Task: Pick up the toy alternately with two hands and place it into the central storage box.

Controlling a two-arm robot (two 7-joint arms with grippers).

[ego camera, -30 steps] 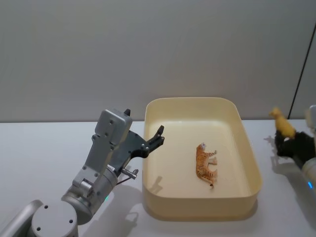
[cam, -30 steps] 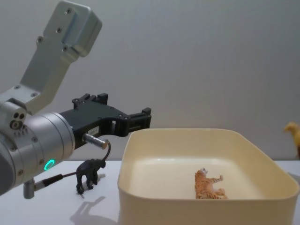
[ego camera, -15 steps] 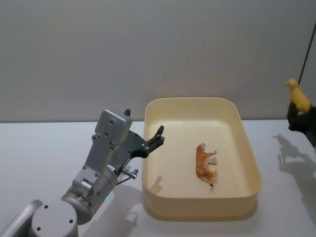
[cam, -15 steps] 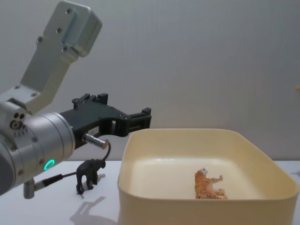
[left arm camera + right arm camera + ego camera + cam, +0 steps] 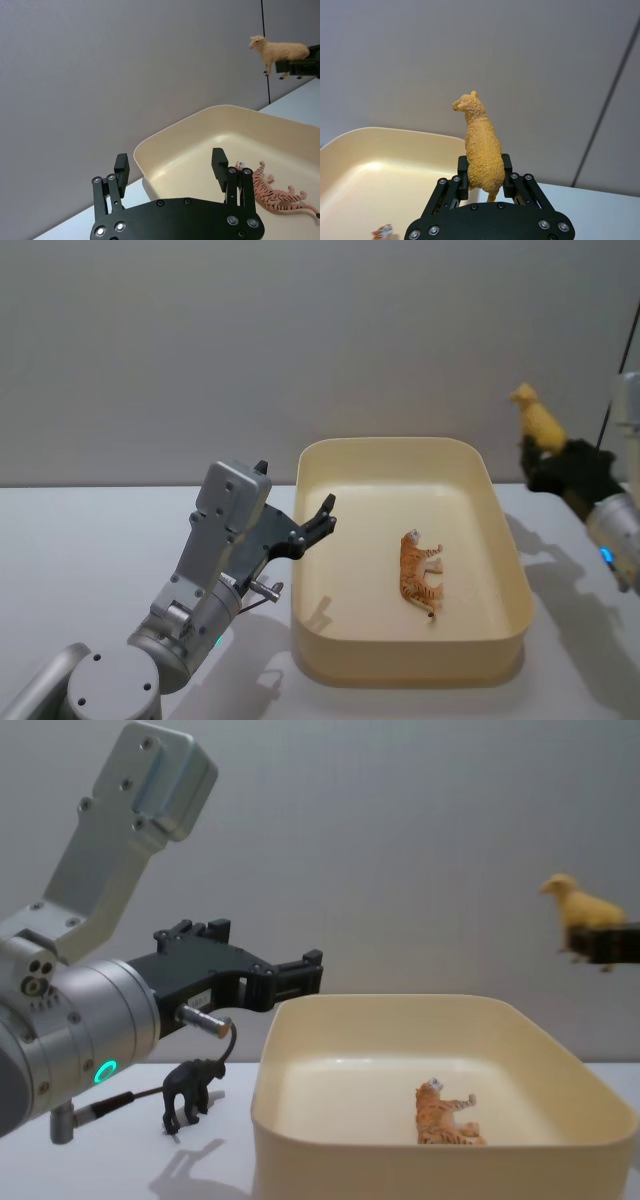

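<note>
**The right gripper holds a yellow sheep up by the box.**
It pinches the sheep in the air, just past the right rim of the cream storage box. Next it likely must move over the box and let go. The left gripper hangs wide open by the left rim, holding nothing.

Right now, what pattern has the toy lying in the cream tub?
Toy tiger: orange with dark stripes; best in left wrist view.
</note>
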